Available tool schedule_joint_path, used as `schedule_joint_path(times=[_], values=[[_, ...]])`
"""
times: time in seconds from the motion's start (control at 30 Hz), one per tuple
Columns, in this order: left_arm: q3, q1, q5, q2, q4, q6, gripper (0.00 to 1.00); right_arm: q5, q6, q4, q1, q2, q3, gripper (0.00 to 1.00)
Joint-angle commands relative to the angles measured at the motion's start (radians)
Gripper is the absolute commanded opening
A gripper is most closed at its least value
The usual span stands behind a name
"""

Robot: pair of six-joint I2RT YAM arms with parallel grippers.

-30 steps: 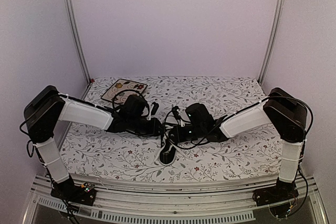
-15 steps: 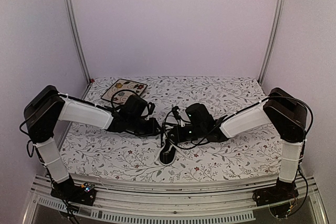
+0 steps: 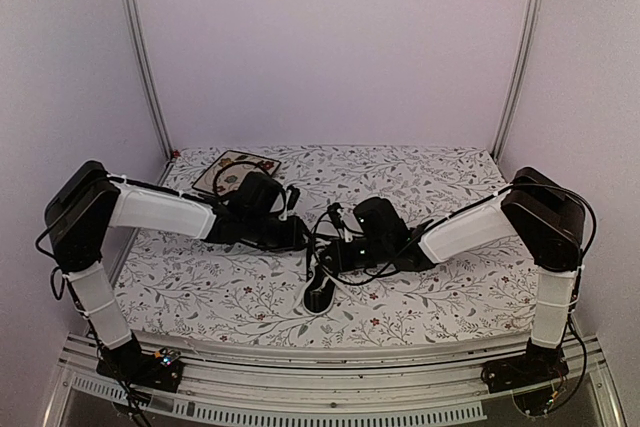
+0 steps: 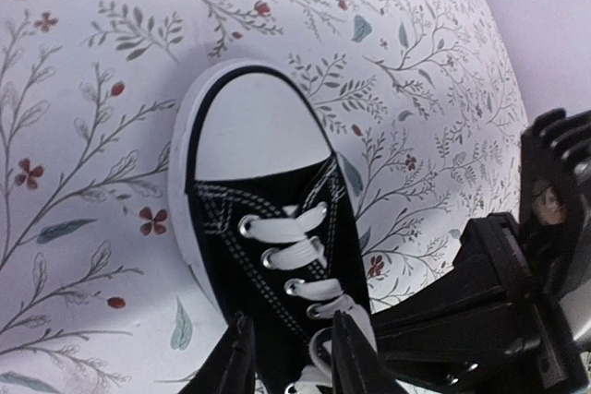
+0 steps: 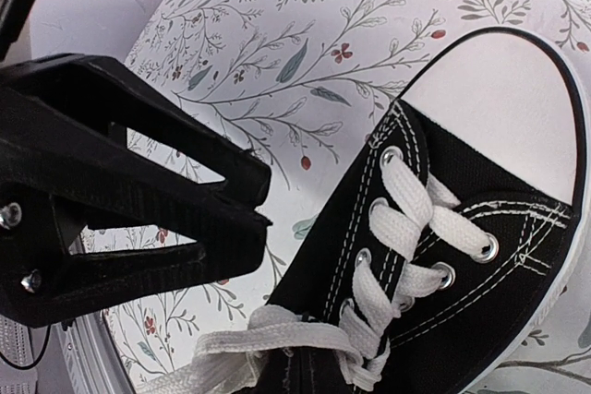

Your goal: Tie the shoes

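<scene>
One black sneaker [image 3: 319, 293] lies toward the table's [image 3: 455, 297] front edge. The left gripper [image 4: 291, 368] is narrowly parted over its white laces [image 4: 297, 254], and the right gripper [image 3: 338, 251] is pinched closed just beside it.

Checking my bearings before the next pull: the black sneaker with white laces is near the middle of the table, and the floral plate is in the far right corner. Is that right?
Not quite. The floral plate is in the far left corner, not the right; the top external view shows it. The rest stands: the black sneaker with white laces is near the middle.
</scene>
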Motion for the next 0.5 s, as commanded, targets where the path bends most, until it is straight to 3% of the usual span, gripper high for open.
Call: schedule_joint_path(times=[0.0, 0.47], values=[[0.065, 0.009, 0.082, 0.062, -0.017, 0.043, 0.27, 0.018, 0.002, 0.011, 0.007, -0.011, -0.011, 0.02], [0.023, 0.007, 0.152, 0.071, 0.065, 0.02, 0.24, 0.015, 0.001, 0.011, 0.006, -0.006, -0.009, 0.02]])
